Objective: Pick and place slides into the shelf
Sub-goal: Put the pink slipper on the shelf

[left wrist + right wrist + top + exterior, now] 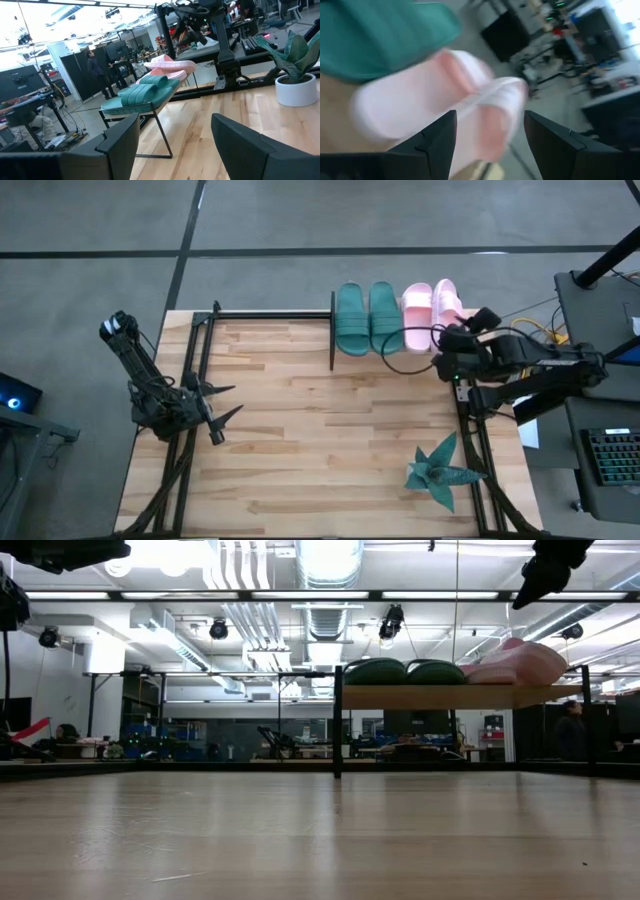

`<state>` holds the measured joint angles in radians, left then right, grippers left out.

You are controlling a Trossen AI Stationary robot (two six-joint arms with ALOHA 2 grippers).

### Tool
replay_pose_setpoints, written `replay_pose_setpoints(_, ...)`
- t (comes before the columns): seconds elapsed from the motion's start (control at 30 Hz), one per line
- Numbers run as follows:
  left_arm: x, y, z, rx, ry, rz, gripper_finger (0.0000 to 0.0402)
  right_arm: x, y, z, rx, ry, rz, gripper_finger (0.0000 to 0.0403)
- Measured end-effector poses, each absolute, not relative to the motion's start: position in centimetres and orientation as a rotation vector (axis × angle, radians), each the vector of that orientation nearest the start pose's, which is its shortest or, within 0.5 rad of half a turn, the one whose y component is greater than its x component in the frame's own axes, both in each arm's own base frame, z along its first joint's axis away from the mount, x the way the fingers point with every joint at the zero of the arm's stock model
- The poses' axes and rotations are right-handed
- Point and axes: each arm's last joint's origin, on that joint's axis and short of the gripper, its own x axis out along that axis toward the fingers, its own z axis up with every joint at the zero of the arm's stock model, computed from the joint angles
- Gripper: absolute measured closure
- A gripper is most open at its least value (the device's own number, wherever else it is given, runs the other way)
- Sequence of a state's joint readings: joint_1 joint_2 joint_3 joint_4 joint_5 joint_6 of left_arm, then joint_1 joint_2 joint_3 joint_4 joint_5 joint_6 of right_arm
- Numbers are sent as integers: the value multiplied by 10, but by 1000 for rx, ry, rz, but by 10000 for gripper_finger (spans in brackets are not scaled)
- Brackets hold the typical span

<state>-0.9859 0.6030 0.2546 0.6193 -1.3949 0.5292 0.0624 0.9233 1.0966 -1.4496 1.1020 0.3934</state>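
The shelf (440,696) stands at the table's far edge on thin black uprights. Two teal slides (367,318) and two pink slides (430,310) sit side by side on its board. The rightmost pink slide (520,660) is tilted, leaning on its pink neighbour. My right gripper (480,318) is open just right of the pink slides and raised above the shelf (545,570). In its wrist view its fingers (490,114) stand apart before the pink slides (470,110), touching nothing. My left gripper (236,399) waits open near the table's left edge.
A teal spiky plant (440,470) in a white pot (296,90) stands near the table's right near corner. Black frame rails run along the left (190,380) and right (470,440) table edges. Bare wood lies between the arms.
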Motion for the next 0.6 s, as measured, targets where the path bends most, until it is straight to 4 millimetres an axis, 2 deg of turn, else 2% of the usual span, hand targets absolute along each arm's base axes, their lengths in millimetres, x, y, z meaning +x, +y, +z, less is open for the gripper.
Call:
replay_pose_setpoints(0.07,92,-88,245,273,11,419,171,113,-21,340,-431,878,-1120,182)
replay_pose_setpoints(0.17,93,-88,244,279,13,419,171,111,-26,346,-370,819,-1178,182)
replay_pose_setpoints(0.37,93,-88,244,277,12,418,171,128,-28,353,-271,759,-1116,182)
replay_pose_setpoints(0.5,93,-88,244,277,12,418,171,135,-18,365,-201,666,-1078,182)
replay_pose_setpoints(0.6,93,-88,244,277,12,419,171,142,-1,375,-194,612,-974,182)
